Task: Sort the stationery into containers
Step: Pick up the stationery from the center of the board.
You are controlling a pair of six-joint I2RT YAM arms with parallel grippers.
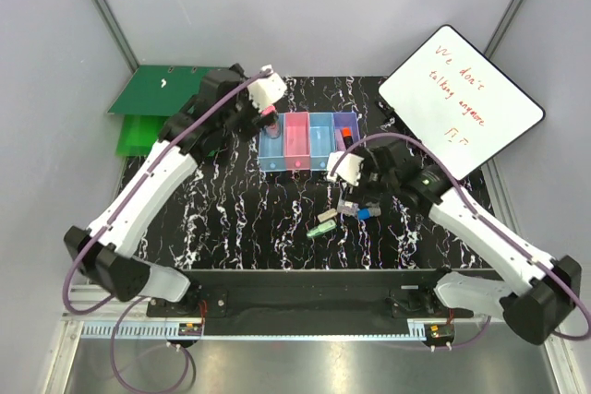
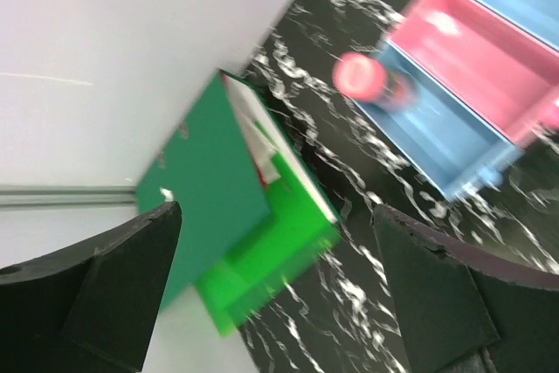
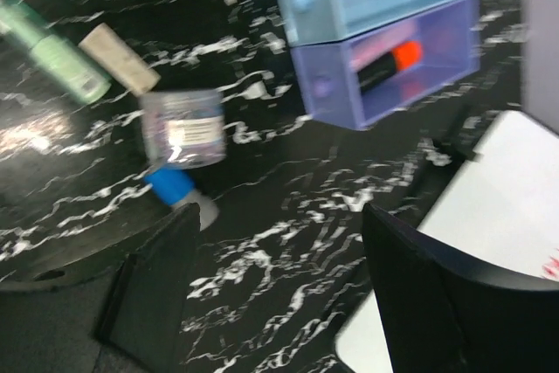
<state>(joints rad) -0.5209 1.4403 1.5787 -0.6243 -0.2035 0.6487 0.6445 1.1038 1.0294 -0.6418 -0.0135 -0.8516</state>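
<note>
Right pincer (image 3: 279, 216): jaws spread wide with nothing between them, hanging over the black worktop (image 3: 288, 172).
Nearest piece: the clear piece (image 3: 183, 128) lies up and to the left of the pincer in the wrist frame. The blue piece (image 3: 170, 185) sits just beside it, on its lower side.
Further out: the beige piece (image 3: 118, 58) and green piece (image 3: 52, 50) lie side by side at the upper left. Both have their long axes running from upper left to lower right.
Drop side: the purple bin (image 3: 332, 93) is at the upper right, with an orange piece (image 3: 403, 54) already lying inside it.
Left pincer (image 2: 278, 211): also wide and empty. The pink-capped tube (image 2: 362, 76) stands in the end blue bin (image 2: 445, 141), up and to the right of it.
Nearer arm: the right one, by a clear margin. The top view puts the loose pieces at lower centre close to it, while the left arm is up at the row of bins (image 1: 296, 145).
Likely turn: a reach up and left for the clear piece.
View gap: only the right wrist and top views show how each loose piece is lying. Only the left wrist and top views show the tube upright and the green binders (image 2: 253, 233) beside the bins.
</note>
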